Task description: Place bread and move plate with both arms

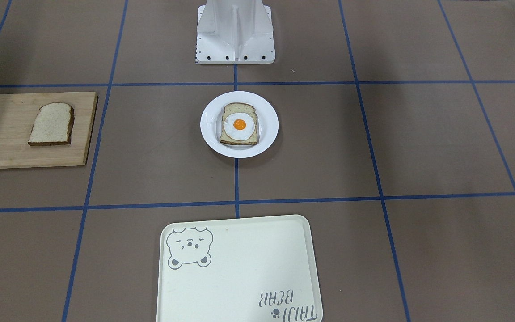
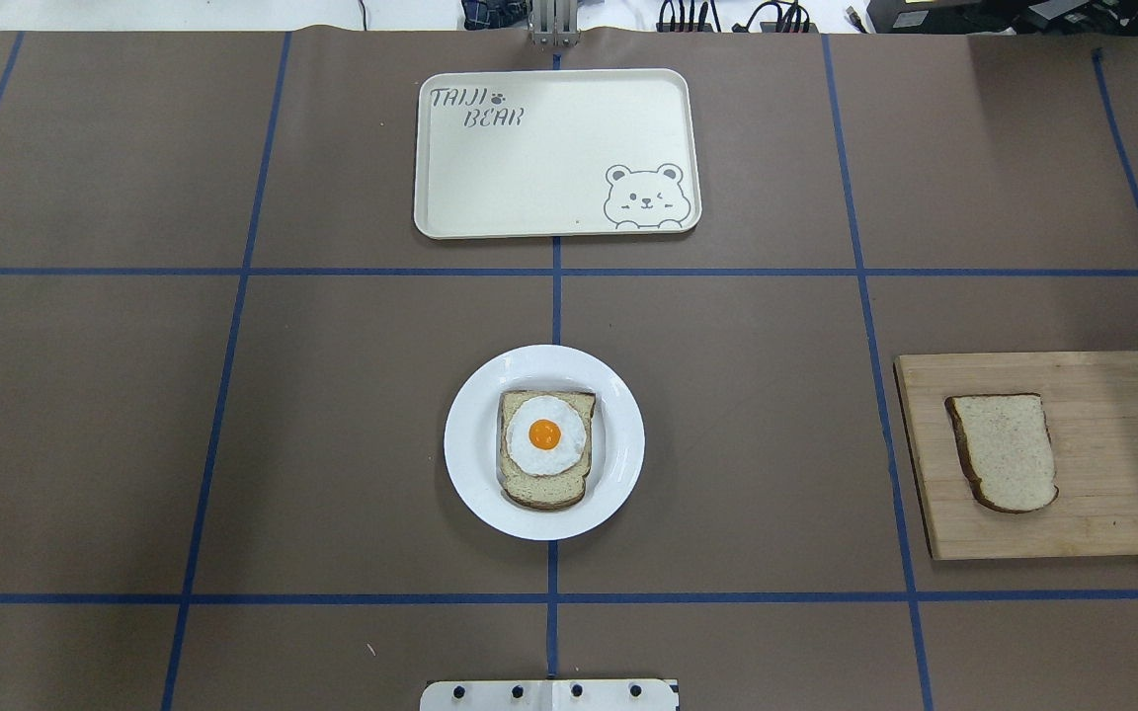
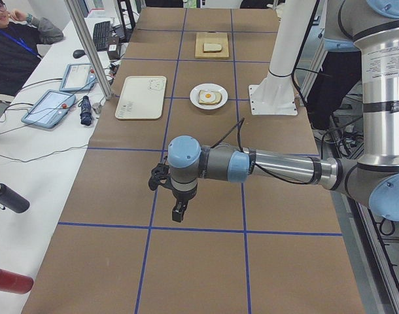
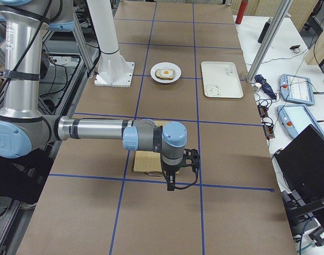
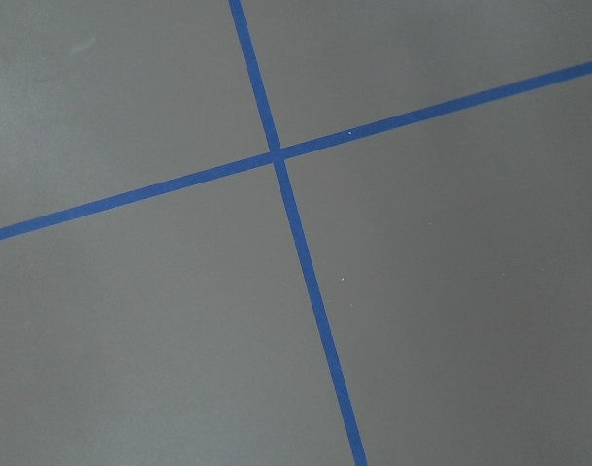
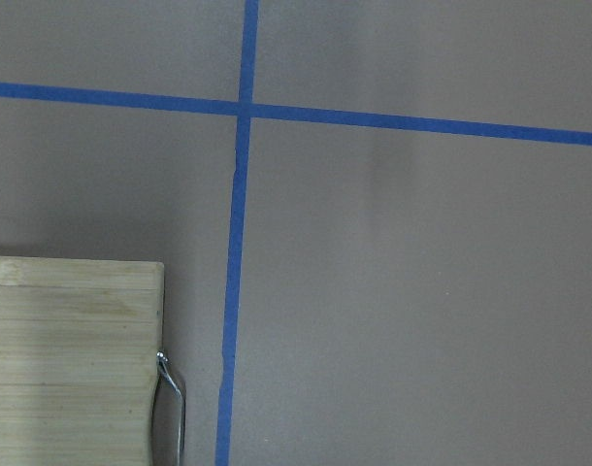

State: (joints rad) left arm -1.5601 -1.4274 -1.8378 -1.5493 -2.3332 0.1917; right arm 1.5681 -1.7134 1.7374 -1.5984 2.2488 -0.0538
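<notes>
The plain bread slice [image 2: 1004, 451] lies on a wooden cutting board [image 2: 1112, 464] at the table's right; it also shows in the front view [image 1: 52, 124]. The round white plate [image 2: 470, 444] sits at the table's centre and holds a slice topped with a fried egg [image 2: 544, 434]. My left gripper [image 3: 178, 212] hangs over bare table far to the left of the plate. My right gripper [image 4: 170, 183] hangs just past the board's outer end. Both show only in the side views, so I cannot tell whether they are open or shut.
A cream bear tray [image 2: 549, 148] lies beyond the plate on the far side. The white robot pedestal [image 1: 235, 31] stands on the near side of the plate. The right wrist view shows a corner of the board [image 6: 63, 369] with a metal loop. A person and tablets are off the far edge.
</notes>
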